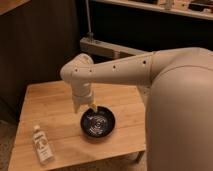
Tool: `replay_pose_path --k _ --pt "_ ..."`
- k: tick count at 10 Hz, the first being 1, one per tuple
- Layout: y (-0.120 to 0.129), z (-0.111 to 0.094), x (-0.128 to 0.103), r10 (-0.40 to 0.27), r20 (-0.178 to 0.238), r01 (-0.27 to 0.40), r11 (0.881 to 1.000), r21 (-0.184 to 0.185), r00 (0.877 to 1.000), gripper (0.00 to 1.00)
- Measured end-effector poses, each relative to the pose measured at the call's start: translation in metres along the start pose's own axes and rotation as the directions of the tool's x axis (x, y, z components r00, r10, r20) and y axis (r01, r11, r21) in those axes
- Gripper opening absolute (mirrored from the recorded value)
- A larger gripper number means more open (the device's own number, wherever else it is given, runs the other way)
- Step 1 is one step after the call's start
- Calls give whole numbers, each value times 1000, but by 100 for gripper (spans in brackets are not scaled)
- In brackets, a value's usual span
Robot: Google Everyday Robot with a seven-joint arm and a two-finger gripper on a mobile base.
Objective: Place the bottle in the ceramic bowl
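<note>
The big pale arm reaches over the wooden bench. The black bowl sits near the front middle, with only shiny spots inside. The end effector hangs by the bowl's back left rim; it looks spread wide and holds nothing. The bottle stands upright at the front left corner, cap pointing up.
</note>
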Motion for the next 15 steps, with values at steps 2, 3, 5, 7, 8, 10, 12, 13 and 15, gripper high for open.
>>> replay_pose_path --k 2,3,5,7,8,10,12,13,15 --pt "0 0 0 0 0 0 1000 0 1000 65" --pt "0 0 0 0 0 0 1000 0 1000 65" --pt "0 0 0 0 0 0 1000 0 1000 65" --pt "0 0 0 0 0 0 1000 0 1000 65" --pt "0 0 0 0 0 0 1000 0 1000 65" --pt "2 0 0 -8 0 8 1000 -3 1000 65" --pt "24 -1 2 -55 1 55 998 -11 998 65" --pt "46 -1 0 -92 3 92 996 -11 996 65" --pt "89 -1 2 -167 10 167 986 -9 986 65"
